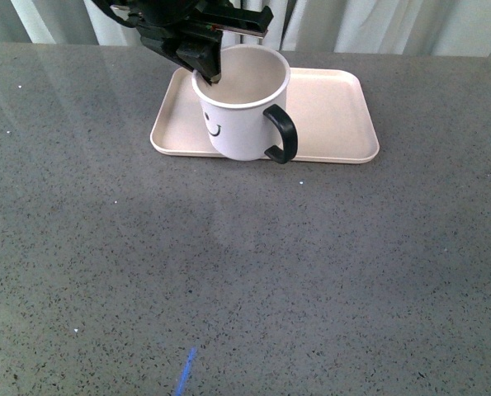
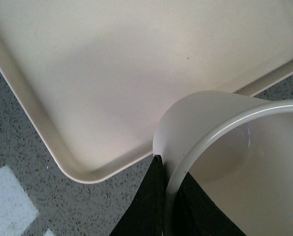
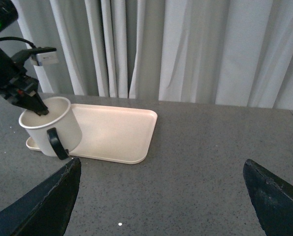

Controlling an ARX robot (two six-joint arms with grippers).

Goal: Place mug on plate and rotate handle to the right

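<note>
The mug stands upright at the near left part of the plate, its base over or just inside the plate's near rim; I cannot tell whether it is fully set down or a little lifted. Its handle points to the right and slightly toward the robot, with part of the smiley face showing on the near left of the wall. The plate lies on a grey speckled table, with pale curtains behind.

By my judgement the placing step is nearly done and the turning step is close to met. The next move calls for settling the mug flat inside the rim, then a small twist, if any, so the handle faces squarely right, before letting go.

The left gripper is closed narrowly on the mug's rim at its far left, 1 finger inside the cup and 1 outside against the wall. The right gripper hangs well apart from the plate, spread wide and holding nothing
</note>
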